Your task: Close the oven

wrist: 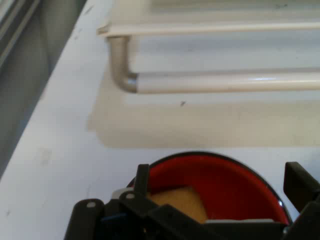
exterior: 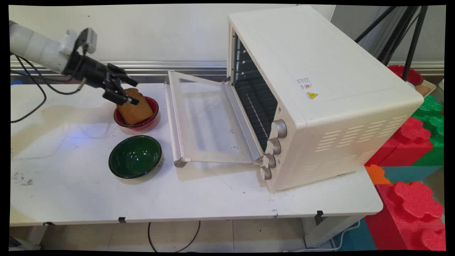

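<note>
While over bread (exterior: pixel 135 110) (red bowl (exterior: pixel 151 119)), claw (exterior: pixel 128 93); labels unreadable.

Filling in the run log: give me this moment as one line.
hand: at bread | bread: in red bowl | green bowl: nearer | oven: door open

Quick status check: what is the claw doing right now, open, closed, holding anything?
Claw: open, its fingers on either side of the slice of bread standing in the red bowl; a firm grip on it cannot be told.

Bread (wrist: pixel 180 202) half hidden behind fingers (wrist: pixel 141 182)
</note>
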Robot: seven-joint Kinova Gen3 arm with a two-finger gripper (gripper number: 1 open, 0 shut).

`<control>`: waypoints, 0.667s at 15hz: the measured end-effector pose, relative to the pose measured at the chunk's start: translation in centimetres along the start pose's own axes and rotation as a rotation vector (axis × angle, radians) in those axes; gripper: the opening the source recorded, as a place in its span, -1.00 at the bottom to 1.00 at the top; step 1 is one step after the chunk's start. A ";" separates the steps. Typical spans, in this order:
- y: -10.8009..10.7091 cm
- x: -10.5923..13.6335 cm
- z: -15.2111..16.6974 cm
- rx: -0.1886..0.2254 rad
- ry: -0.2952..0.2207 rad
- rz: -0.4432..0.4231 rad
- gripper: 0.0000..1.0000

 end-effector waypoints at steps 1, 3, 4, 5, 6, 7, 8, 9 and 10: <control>0.2 0.2 0.9 -0.008 0.002 0.016 1.00; 0.5 0.5 2.5 -0.021 -0.001 0.041 1.00; 0.7 0.6 3.4 -0.029 -0.005 0.054 1.00; 0.9 0.6 4.1 -0.036 -0.010 0.066 1.00; 1.0 0.7 4.8 -0.043 -0.013 0.076 1.00; 1.2 0.7 5.3 -0.050 -0.017 0.086 -1.00; 1.3 0.8 6.0 -0.057 -0.020 0.097 -1.00; 1.4 0.9 6.6 -0.062 -0.021 0.107 -1.00; 1.5 1.0 7.1 -0.065 -0.020 0.114 -1.00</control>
